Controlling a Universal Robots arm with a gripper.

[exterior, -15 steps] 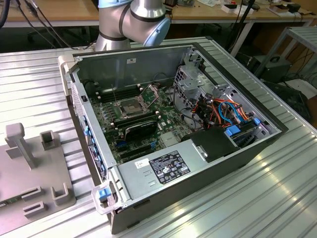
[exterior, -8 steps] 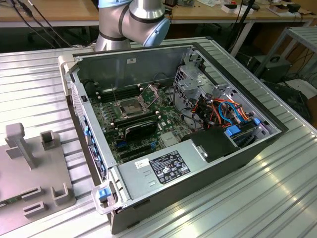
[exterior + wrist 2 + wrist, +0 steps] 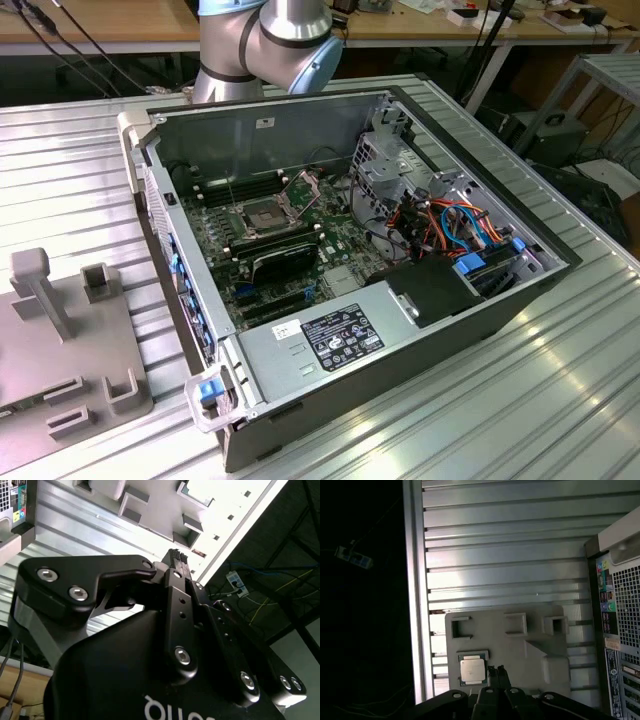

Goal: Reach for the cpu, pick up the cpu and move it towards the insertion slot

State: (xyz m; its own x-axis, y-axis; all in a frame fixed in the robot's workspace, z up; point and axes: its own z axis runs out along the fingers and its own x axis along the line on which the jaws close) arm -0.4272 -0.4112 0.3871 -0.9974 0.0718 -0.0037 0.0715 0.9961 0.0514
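The cpu (image 3: 472, 670), a small silver-grey square chip, lies flat in a shallow pocket of a grey fixture plate (image 3: 530, 635). In both wrist views my gripper (image 3: 496, 671) hangs above this plate with its black fingertips (image 3: 175, 559) pressed together and nothing between them. It is shut, and it appears just beside the cpu on the side toward the computer case, without touching the chip. The insertion slot (image 3: 262, 215), a silver-framed socket with a dark centre, sits on the motherboard inside the open case (image 3: 470, 330) in the exterior view.
The grey fixture plate (image 3: 70, 340) with raised posts lies on the ribbed aluminium table (image 3: 560, 400) at the exterior view's left. The case's rear panel (image 3: 620, 630) stands close to the plate. The arm's joint (image 3: 270, 35) rises behind the case. Cables and a drive cage fill the case's right side.
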